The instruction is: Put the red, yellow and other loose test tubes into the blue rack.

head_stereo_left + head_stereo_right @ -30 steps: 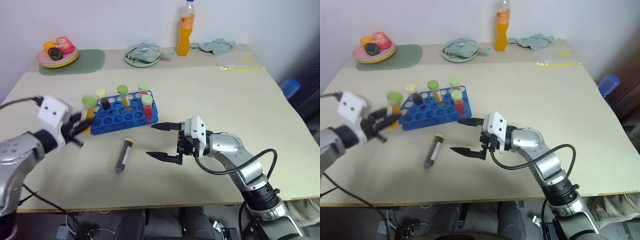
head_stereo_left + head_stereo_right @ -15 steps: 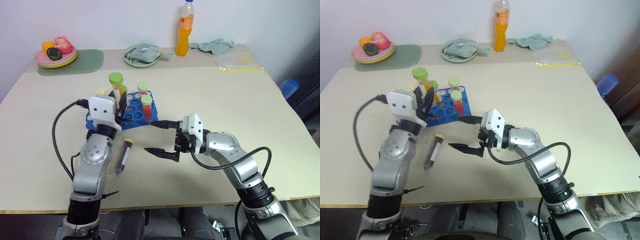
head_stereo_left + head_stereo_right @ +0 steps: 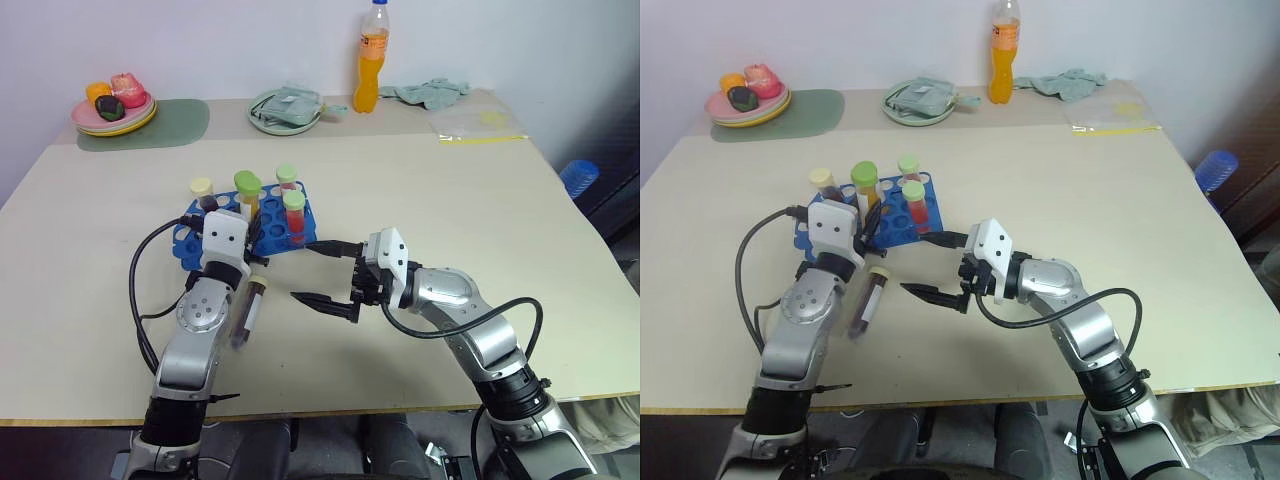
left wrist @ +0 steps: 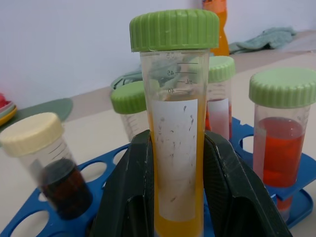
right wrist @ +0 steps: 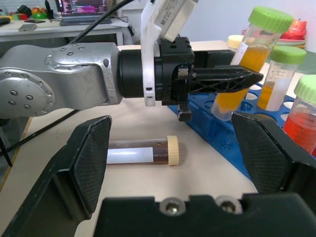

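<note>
Over the near edge of the blue rack, the left gripper has its jaws clamped on a green-capped tube of yellow liquid, held nearly upright, leaning slightly, base just above the rack's empty holes. Seating it looks like a matter of lowering it straight along its long axis. A loose dark tube with a cream cap lies flat on the table, cap toward the rack, between both arms; the right gripper, jaws spread wide and empty, hangs just beside it
</note>
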`<action>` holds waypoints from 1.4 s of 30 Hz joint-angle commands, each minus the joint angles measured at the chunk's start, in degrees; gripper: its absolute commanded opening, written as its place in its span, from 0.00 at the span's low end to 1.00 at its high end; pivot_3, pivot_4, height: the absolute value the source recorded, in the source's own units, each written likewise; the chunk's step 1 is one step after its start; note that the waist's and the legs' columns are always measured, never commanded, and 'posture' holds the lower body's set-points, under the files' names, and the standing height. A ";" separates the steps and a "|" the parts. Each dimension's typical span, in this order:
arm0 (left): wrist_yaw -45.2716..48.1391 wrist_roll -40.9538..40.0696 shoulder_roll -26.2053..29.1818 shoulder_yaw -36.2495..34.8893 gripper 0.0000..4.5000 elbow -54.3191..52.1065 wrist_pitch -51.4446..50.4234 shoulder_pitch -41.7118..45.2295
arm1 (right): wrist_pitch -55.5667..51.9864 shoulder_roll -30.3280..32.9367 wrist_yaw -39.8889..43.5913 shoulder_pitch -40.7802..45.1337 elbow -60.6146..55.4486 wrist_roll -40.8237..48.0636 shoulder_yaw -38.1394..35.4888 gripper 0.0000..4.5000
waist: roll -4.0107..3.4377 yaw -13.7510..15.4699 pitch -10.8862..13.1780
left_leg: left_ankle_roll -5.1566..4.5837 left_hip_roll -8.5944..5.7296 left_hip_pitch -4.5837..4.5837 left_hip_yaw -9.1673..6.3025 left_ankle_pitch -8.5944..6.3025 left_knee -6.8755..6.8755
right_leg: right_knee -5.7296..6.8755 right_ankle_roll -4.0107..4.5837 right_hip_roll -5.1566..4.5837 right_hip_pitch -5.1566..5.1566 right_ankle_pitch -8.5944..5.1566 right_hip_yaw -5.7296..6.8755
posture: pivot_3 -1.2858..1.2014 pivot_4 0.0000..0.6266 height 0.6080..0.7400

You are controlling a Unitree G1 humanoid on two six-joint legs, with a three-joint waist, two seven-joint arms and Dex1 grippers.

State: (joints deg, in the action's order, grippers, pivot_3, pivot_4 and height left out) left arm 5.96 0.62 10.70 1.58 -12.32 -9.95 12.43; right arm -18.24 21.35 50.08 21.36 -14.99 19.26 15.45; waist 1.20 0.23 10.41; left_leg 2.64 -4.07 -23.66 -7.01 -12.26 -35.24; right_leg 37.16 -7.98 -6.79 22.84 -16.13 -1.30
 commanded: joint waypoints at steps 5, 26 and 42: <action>0.31 -0.36 -2.17 0.35 0.17 5.02 4.72 1.69 | 0.47 -0.36 0.11 0.32 -2.40 0.88 -0.46 0.96 | 0.00 0.02 0.00 | 0.00 0.00 0.02 -0.01 0.00 0.00 | -0.01 0.00 0.00 -0.02 0.00 0.00 | 0.52 0.24 1.00; 7.12 -12.63 1.49 -6.50 0.99 -14.32 -1.51 -4.18 | -0.92 0.22 0.04 -0.01 -3.52 1.30 -0.76 0.96 | 0.00 -0.88 0.00 | 0.00 0.03 0.02 -0.06 0.00 0.03 | 0.01 0.01 0.02 -0.01 -0.01 0.01 | 0.52 0.24 1.00; -8.50 -64.36 33.10 -11.29 0.99 -25.68 -82.55 10.45 | 0.12 0.45 2.89 1.41 -0.97 1.44 -0.51 0.96 | -0.02 -1.23 0.03 | -0.01 0.01 0.16 -0.41 -0.01 0.02 | 0.06 -0.03 0.09 -0.19 -0.04 0.07 | 0.52 0.24 1.00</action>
State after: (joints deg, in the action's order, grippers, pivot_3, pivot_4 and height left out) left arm 1.48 -58.74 42.82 -11.07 -40.79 -90.28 21.74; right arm -19.16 22.30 52.67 21.57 -15.29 20.07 15.31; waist 1.19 -1.00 10.44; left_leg 2.63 -4.06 -23.47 -7.42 -12.26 -35.19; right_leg 37.23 -8.01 -6.71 22.65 -16.18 -1.24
